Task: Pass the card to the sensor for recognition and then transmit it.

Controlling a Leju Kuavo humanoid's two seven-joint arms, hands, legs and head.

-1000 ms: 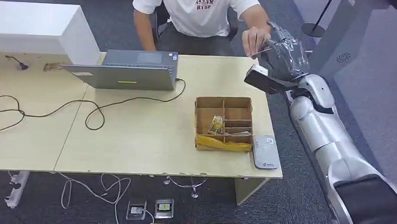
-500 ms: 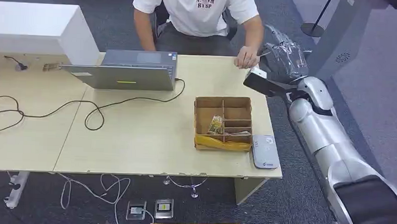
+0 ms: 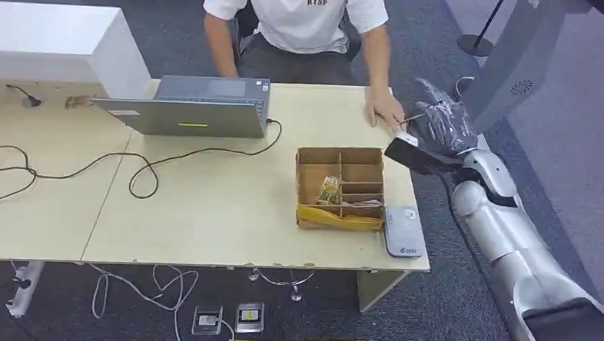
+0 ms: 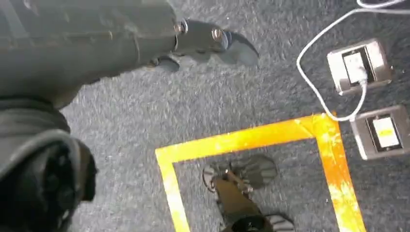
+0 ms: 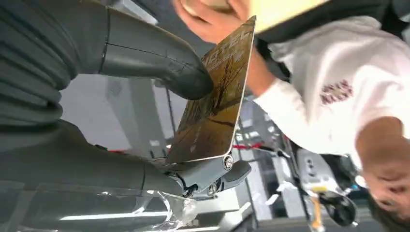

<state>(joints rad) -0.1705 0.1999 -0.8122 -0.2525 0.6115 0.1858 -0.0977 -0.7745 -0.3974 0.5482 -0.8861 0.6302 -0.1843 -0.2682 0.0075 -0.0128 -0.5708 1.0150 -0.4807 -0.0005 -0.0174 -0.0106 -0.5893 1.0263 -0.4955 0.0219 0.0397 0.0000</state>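
Nearest us, at the table's front edge, the grey sensor (image 3: 403, 231) lies flat beside the cardboard box (image 3: 340, 186) — well placed, we judge, for a card to be lowered onto it from the right. Our left hand (image 4: 203, 41) hangs low over the carpet, over the yellow floor tape (image 4: 251, 140); nothing sits in it, and its dark fingers are open, stretched out nearly straight.

Farther out, past the table's right edge, our right hand (image 3: 438, 123) is raised beside the far corner of the box. It pinches the card (image 5: 215, 99) between the thick thumb and the darker fingers below — a firm edge hold that leaves most of the gold-brown face free, which is how we would want it for reading. In the head view the card shows edge-on as a thin line.

Beyond that, the person's hand (image 3: 384, 111) rests on the tabletop just beside ours, apart from the card. We judge the card is in our keeping now, and the sensor pass is not yet done.
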